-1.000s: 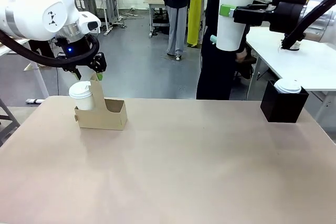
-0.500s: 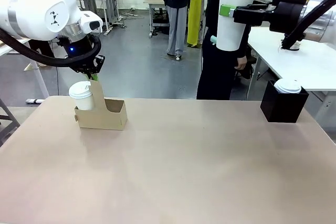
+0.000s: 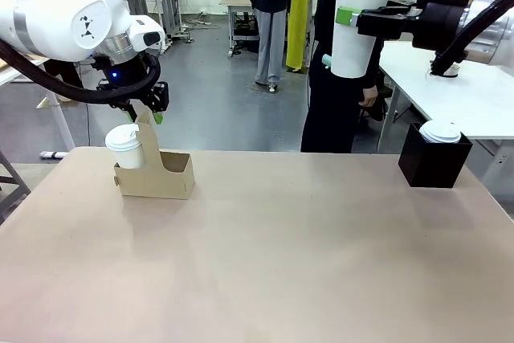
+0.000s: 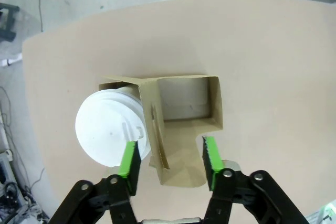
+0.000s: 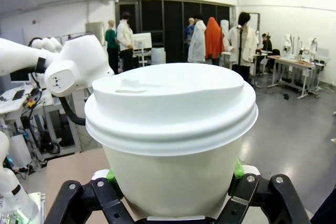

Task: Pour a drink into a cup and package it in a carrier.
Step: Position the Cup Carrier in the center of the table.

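The brown cardboard carrier (image 3: 165,176) stands at the table's far left, with a lidded white cup (image 3: 125,147) in its left slot. My left gripper (image 3: 149,108) hovers just over the upright handle. In the left wrist view the left gripper (image 4: 169,160) is open, its green pads either side of the handle (image 4: 156,139) without touching it. The carrier's other slot (image 4: 186,100) is empty beside the cup (image 4: 109,129). High at the right, my right gripper (image 3: 350,18) is shut on a second tall lidded cup (image 3: 359,14), held upright (image 5: 173,129). The drink is out of view.
A black cube-shaped box (image 3: 434,164) with a white lid (image 3: 441,131) on top stands at the table's far right. A person in dark clothes (image 3: 331,110) stands just behind the far edge, under the raised cup. A white table (image 3: 474,94) lies beyond at the right.
My left gripper's jaws have spread apart around the carrier handle and the wrist has turned a little. The right arm and its cup have not moved.
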You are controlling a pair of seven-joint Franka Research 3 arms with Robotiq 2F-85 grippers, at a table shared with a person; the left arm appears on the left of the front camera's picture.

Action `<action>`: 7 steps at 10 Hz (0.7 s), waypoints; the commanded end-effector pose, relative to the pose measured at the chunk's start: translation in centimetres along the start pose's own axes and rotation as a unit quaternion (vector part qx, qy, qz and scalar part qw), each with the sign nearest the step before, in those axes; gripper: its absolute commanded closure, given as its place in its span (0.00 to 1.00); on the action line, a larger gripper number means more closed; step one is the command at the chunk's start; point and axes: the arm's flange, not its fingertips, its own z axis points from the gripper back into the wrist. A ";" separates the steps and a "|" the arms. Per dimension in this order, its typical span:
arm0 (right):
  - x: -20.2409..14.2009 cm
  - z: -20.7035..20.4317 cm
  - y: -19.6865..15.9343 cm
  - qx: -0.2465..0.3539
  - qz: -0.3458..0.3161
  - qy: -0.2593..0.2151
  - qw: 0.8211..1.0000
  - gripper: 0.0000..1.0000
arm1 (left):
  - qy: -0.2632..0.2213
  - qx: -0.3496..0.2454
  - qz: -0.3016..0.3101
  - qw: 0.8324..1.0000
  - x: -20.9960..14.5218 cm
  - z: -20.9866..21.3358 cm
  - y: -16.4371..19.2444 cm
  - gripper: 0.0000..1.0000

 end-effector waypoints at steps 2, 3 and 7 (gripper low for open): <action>0.6 -0.5 0.0 -0.007 0.003 -0.003 1.000 0.19 | 0.000 0.000 0.000 1.000 0.0 0.0 0.0 1.00; 0.6 -0.5 0.0 -0.007 0.003 -0.003 1.000 0.19 | 0.001 0.000 0.003 1.000 0.2 0.0 0.2 0.95; 0.6 -0.5 0.0 -0.007 0.003 -0.003 1.000 0.19 | 0.008 -0.006 0.018 1.000 0.3 -0.4 1.1 1.00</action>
